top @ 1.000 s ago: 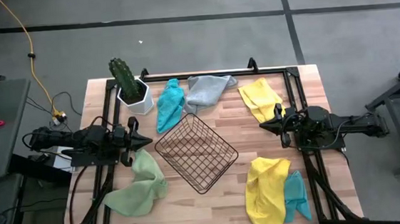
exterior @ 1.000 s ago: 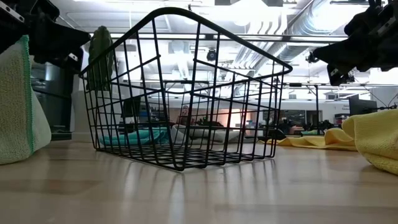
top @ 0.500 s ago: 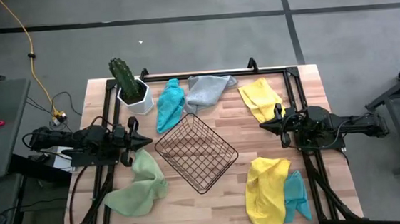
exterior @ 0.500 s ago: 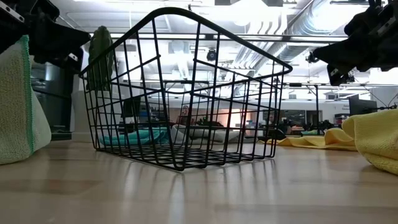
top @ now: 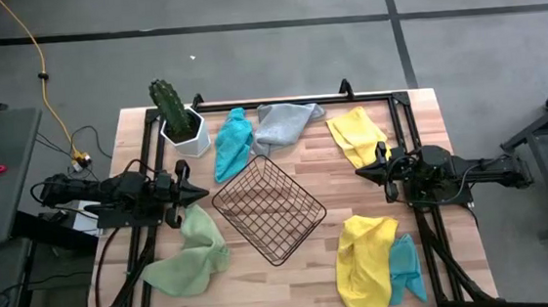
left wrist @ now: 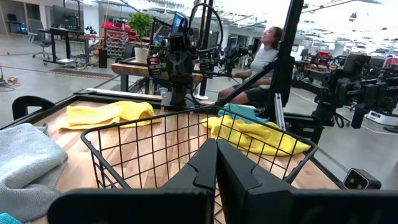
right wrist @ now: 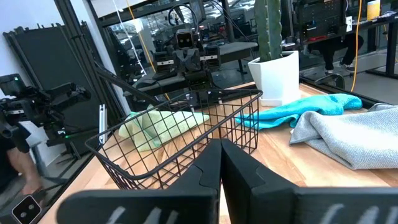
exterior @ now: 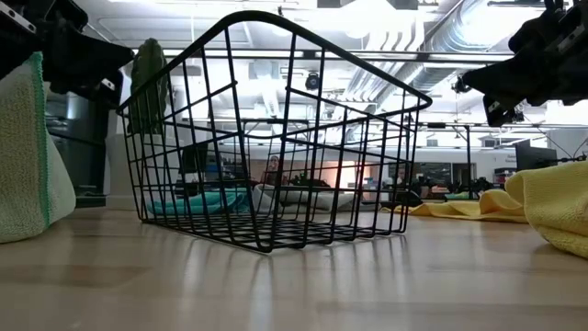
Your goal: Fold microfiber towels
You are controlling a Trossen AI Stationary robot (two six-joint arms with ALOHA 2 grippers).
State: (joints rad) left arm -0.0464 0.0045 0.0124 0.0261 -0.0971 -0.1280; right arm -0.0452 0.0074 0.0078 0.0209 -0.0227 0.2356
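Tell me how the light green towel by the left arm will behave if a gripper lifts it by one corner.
The light green towel lies crumpled in soft folds, so it will probably hang limp and stretch out rather than hold its shape. It looks thin, so likely light, and a pinched corner should carry it. Its lower end may drag across the table and could brush the wire basket beside it.

Probably robotics lab; exposed ceiling ducts; distant workbenches with equipment.

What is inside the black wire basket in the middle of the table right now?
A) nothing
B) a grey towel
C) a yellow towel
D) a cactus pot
A: seen from above, only bare wood shows through the wire basket, and every towel lies outside it on the table.
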